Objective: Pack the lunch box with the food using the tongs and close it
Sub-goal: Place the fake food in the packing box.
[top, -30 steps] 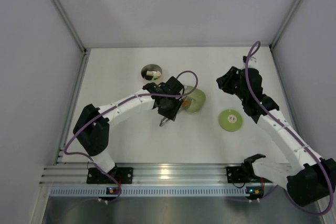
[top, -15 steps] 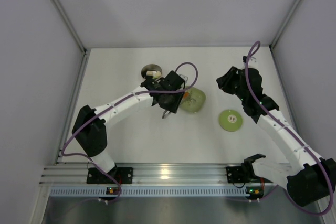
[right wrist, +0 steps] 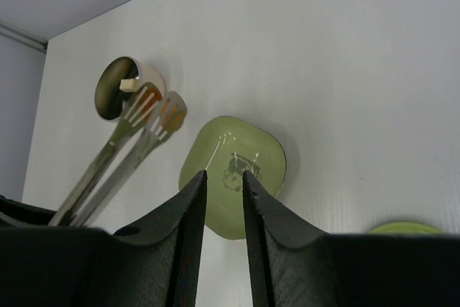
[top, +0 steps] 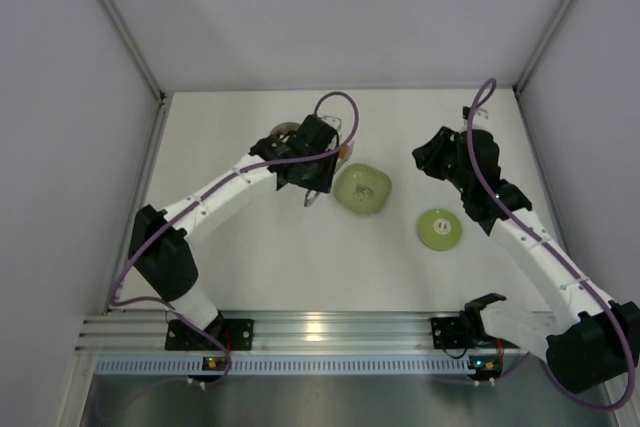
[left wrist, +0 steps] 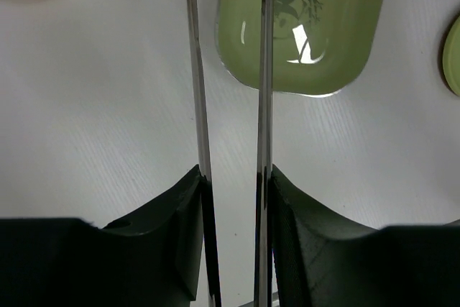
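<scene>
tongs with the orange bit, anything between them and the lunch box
nothing visible: the tips of the tongs hang close by the open lunch box, and its lid lies off it, beyond the green dish

In the right wrist view, the lunch box sits upper left with a food piece inside. The dish lies at centre, the lid at the bottom right edge. The tongs reach between lunch box and dish.
</scene>
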Controlling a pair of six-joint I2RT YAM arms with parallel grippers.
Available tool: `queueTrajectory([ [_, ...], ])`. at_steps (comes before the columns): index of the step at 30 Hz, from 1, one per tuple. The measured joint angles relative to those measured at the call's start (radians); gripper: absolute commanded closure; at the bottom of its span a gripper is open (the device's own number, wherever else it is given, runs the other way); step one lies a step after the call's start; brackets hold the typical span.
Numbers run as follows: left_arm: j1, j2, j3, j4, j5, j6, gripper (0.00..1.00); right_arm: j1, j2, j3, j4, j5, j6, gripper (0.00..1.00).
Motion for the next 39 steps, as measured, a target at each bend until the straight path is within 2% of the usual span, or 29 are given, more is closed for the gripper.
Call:
queueTrajectory([
  [7, 0.207, -0.035, 0.000, 0.027, -0.003, -0.039, 0.59, 0.000, 0.000, 0.000, 0.000, 0.000, -0.007, 0.73],
  [11, 0.278, -0.039, -0.006, 0.053, -0.009, -0.059, 0.59, 0.000, 0.000, 0.000, -0.001, -0.001, -0.011, 0.74],
  [23, 0.324, -0.032, -0.095, 0.124, -0.016, -0.099, 0.57, 0.000, 0.000, 0.000, -0.003, -0.003, -0.018, 0.74],
  [30, 0.332, -0.012, -0.107, 0.145, -0.016, -0.106, 0.50, 0.000, 0.000, 0.000, -0.003, -0.003, -0.018, 0.74],
  [39, 0.333, -0.018, -0.116, 0.160, -0.039, -0.121, 0.50, 0.000, 0.000, 0.001, -0.004, -0.003, -0.018, 0.74],
])
